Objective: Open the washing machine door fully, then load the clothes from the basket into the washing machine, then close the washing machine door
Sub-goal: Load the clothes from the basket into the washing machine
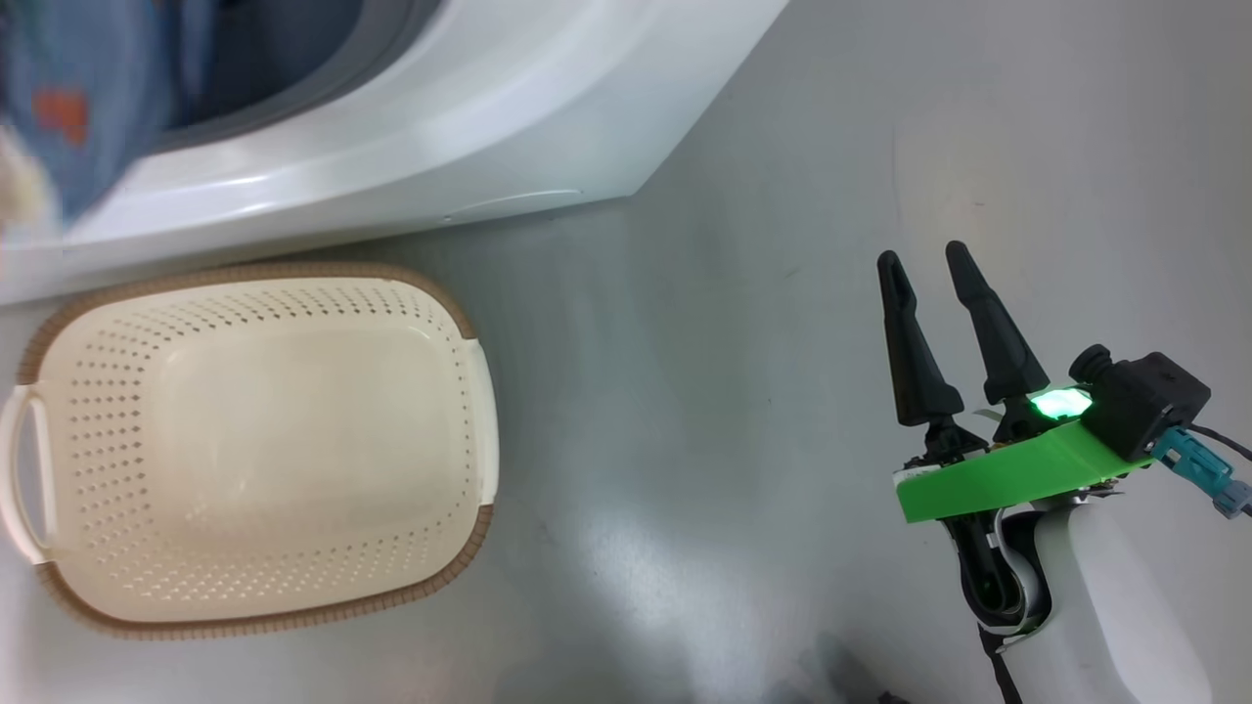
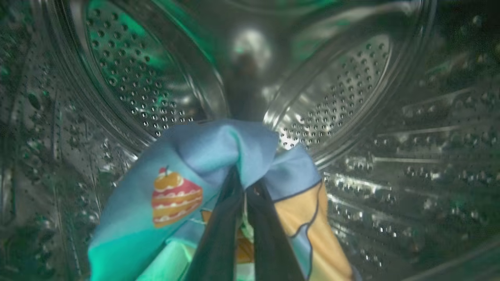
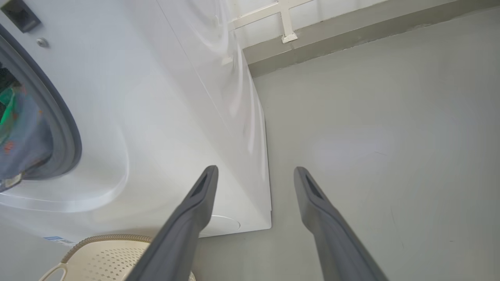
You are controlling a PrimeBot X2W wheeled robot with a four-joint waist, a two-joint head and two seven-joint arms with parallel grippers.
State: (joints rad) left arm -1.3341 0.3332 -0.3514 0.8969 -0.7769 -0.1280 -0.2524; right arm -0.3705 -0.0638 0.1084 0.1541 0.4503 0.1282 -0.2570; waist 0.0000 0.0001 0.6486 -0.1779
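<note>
Loading step, by the look of it, in its last stretch. Reaching well inside the drum (image 2: pixel 133 78) of the washing machine (image 1: pixel 440 127) with the left gripper (image 2: pixel 244 186), clamped tight on the clothes (image 2: pixel 183 183). Light-blue fabric bunched around the dark fingers (image 2: pixel 218 242), cake print to one side, orange patch to the other. Held up in mid-drum, seemingly not yet laid on the perforated steel. Glimpsed too in the head view as a blue blur at the mouth of the opening, and from the right wrist just past the grey gasket (image 3: pixel 68 132).

Set on the floor (image 1: pixel 743 391) just in front of the machine: the basket (image 1: pixel 475 391), bare inside, with nothing left to fetch as far as can be told. Parked well to the right of it, over open floor: the right gripper (image 1: pixel 922 256), fingers spread wide, holding nothing.

Next, judging from this: letting go of the fabric deep enough to keep every hem off the gasket. Then drawing the left arm straight back out without dragging cloth along. After that, closing the door, likely a job for the free right gripper. Worth watching for: fabric snagged on a fingertip on the way out, or a corner pinched in the seal.
</note>
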